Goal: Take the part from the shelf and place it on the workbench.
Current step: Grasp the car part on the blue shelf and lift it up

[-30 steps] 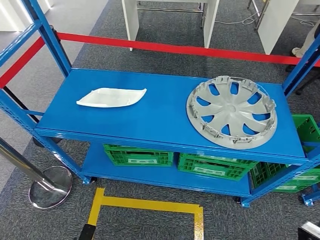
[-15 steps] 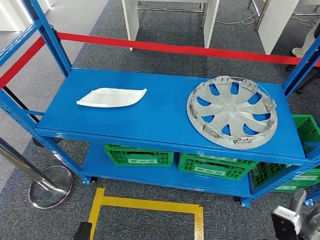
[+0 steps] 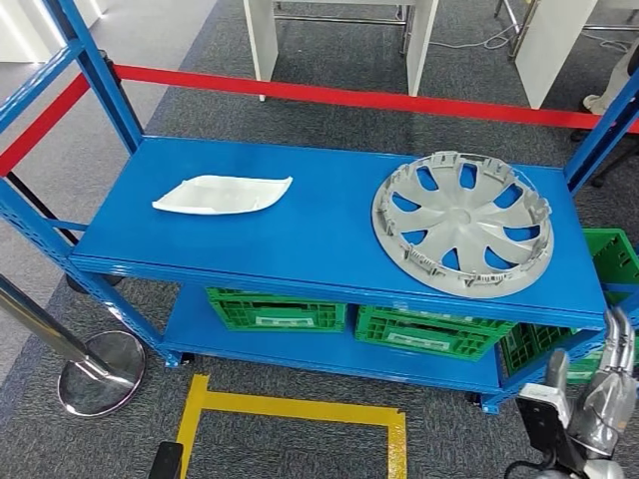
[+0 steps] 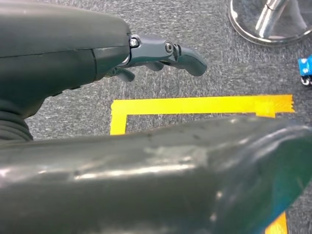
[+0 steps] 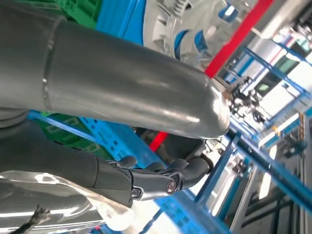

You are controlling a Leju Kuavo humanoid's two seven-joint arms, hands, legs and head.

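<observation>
Blue steel makes up the shelf (image 3: 323, 239), and from the head view the job looks barely begun: the grey wheel cover (image 3: 462, 222) lies flat on the top deck toward its right end, touched by nothing. Well apart from it, near the left end, rests a white curved panel (image 3: 223, 194). Which of the two is the part meant I cannot say for sure; the raised arm's side points to the wheel cover. The right hand (image 3: 612, 384) hangs below the shelf's front right corner, fingers apart and upward, holding nothing. Everything is left to do: the reach, the grip, the lift, the carry to the workbench. On the lower deck stand green crates (image 3: 429, 332) side by side; what they hold is hidden by the deck above.

The left wrist view looks down at grey carpet and yellow floor tape (image 4: 200, 105). The left hand (image 4: 162, 53) has its fingers stretched out and slack, with nothing in them.

In the right wrist view the right hand's dark fingers (image 5: 165, 176) lie loosely extended, empty, with the wheel cover's ribbed rim (image 5: 173, 19) and a green crate (image 5: 79, 9) beyond.
</observation>
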